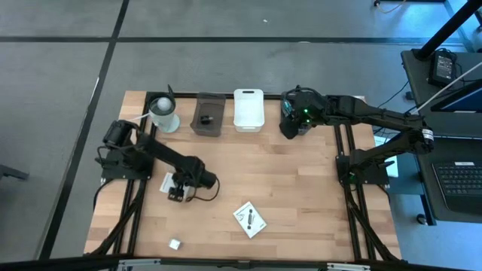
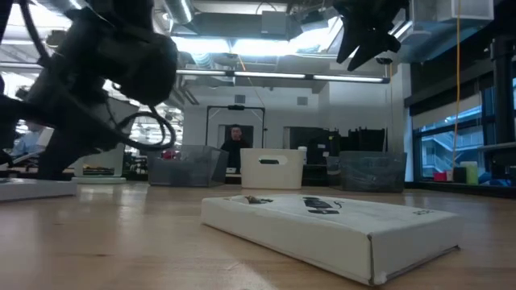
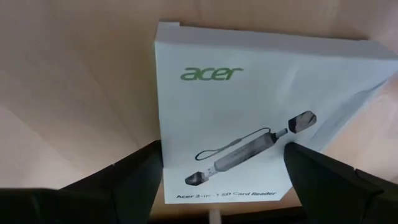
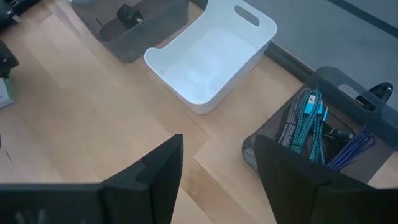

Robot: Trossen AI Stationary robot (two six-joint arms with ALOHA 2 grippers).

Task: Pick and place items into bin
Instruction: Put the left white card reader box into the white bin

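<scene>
A white square packet [image 3: 249, 106] printed with a card reader lies flat on the table, and it also shows in the high view [image 1: 167, 181]. My left gripper [image 1: 177, 190] is open just above it, with one finger [image 3: 124, 183] on either side of the packet. A second white packet [image 1: 250, 219] lies flat near the table's middle front. A tiny white cube [image 1: 175, 244] sits by the near edge. My right gripper [image 4: 217, 180] is open and empty above a dark bin [image 4: 367, 102] that holds teal and grey ties [image 4: 305, 121] and purple cord.
A white bin [image 1: 248, 109] stands at the far edge. Left of it stands a grey bin [image 1: 207, 114] with a small black piece inside. A white cup-like cylinder [image 1: 163, 113] stands at the far left. A person [image 2: 235, 143] stands in the room behind.
</scene>
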